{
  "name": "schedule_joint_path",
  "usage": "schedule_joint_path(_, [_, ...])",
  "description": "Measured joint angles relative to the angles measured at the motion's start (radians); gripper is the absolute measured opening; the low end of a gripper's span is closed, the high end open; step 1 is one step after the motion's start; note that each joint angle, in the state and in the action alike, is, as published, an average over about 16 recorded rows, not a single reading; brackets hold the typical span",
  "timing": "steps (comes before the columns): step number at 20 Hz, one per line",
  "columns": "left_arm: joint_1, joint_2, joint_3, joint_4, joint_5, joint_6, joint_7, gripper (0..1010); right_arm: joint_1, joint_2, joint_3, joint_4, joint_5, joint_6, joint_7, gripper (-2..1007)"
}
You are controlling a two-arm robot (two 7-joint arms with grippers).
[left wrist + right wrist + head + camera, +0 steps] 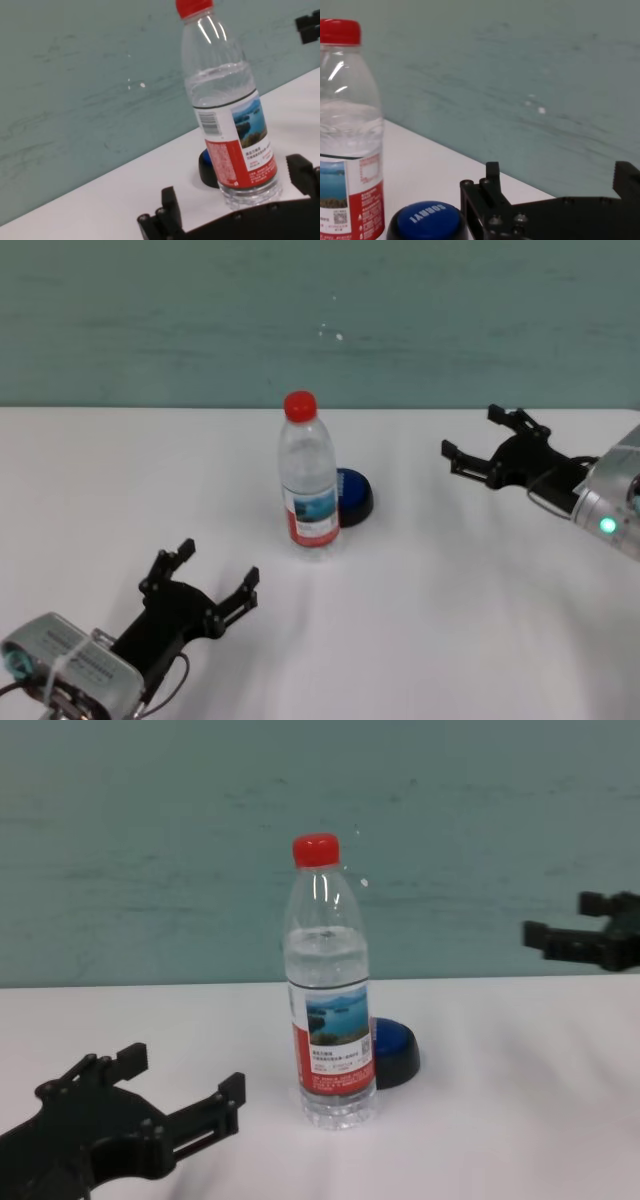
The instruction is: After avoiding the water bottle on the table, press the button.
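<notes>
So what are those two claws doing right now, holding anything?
Left claw: open, holding nothing, low near the table's front.
Right claw: open, holding nothing, raised at the far right.

The button carries white capital lettering on its blue dome; in the right wrist view it appears upside down and seems to read "SORRY!", though the exact letters are uncertain.

The water bottle carries a label with these markings:
- a barcode on the white band near the label's top edge, digits too small to read;
- blocks of small white print on the red lower part, not legible;
- a small QR code on the white part below the lake picture, seen in the right wrist view.

No brand name can be read on the bottle.
</notes>
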Motion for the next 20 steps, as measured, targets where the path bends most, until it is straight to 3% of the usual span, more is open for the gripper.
schedule_joint_path(6, [0.0, 0.0, 0.0, 0.0, 0.0, 0.0, 0.0, 1000, -0.15, 0.053, 0.068, -0.153, 0.048, 0.013, -0.057, 1003])
schedule_joint_path(11, [0.0, 0.0, 0.0, 0.0, 0.0, 0.0, 0.0, 1000, -0.265, 0.062, 0.112, -0.262, 0.066, 0.008, -0.108, 1003])
schedule_joint_path(16, [0.0, 0.0, 0.0, 0.0, 0.0, 0.0, 0.0, 1000, -0.343, 0.048, 0.123, -0.339, 0.063, -0.002, -0.139, 1003])
schedule_joint_path(20, [0.0, 0.0, 0.0, 0.0, 0.0, 0.0, 0.0, 1000, -0.37, 0.03, 0.109, -0.368, 0.051, -0.008, -0.144, 1003])
